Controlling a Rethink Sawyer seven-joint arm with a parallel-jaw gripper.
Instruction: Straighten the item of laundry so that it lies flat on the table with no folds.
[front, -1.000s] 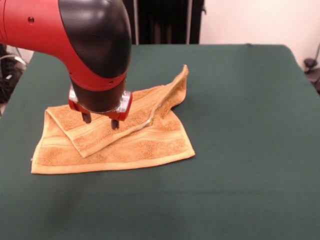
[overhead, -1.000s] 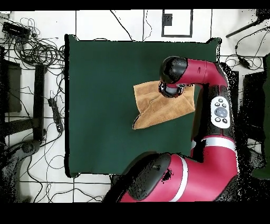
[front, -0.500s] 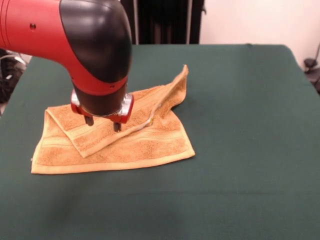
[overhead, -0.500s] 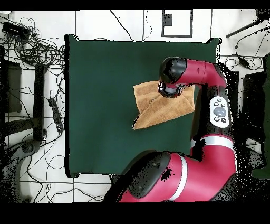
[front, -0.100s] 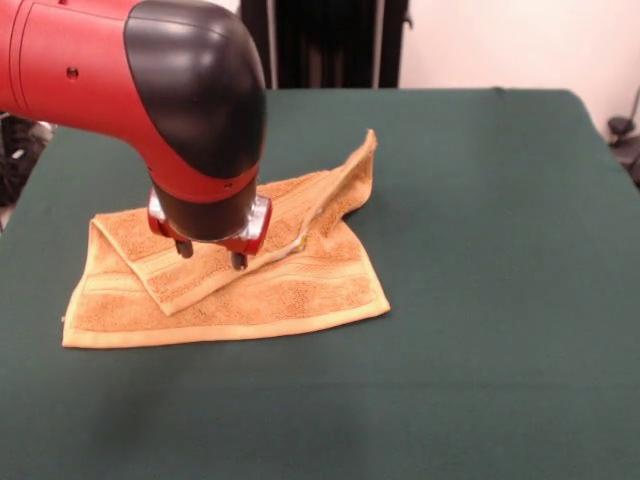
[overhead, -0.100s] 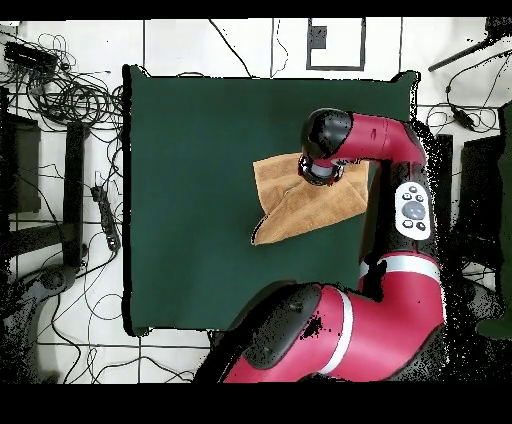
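The table (front, -0.100s: 480, 200), spread with dark green cloth, is filling nearly the whole front view, and the towel (front, -0.100s: 300, 290) is lying on it toward the left of that view; in the overhead view the towel (overhead, -0.100s: 300, 205) is sitting near the table's (overhead, -0.100s: 190, 150) right edge, close to the arm. The towel is not lying flat: its lower layer is running long from left to right, while a folded flap (front, -0.100s: 215, 275) is lying slantwise across the top of it, with its pale striped band pointing down to the left and its far corner (front, -0.100s: 368, 145) standing up off the cloth at the upper right. The arm (front, -0.100s: 130, 70) is reaching in from the upper left, and its claw (front, -0.100s: 211, 255) is pointing down at a slant right over the flap, near the flap's band and close to the middle of the towel. The two fingertips (front, -0.100s: 239, 261) are standing apart with nothing between them, and they appear to be just above the flap or barely touching it; the pictures do not settle which. So the fold to be undone is lying directly beneath the claw, with the flap's long line slanting from lower left to upper right, and the next move probably depends on closing on that flap edge and drawing it away from the layer beneath.
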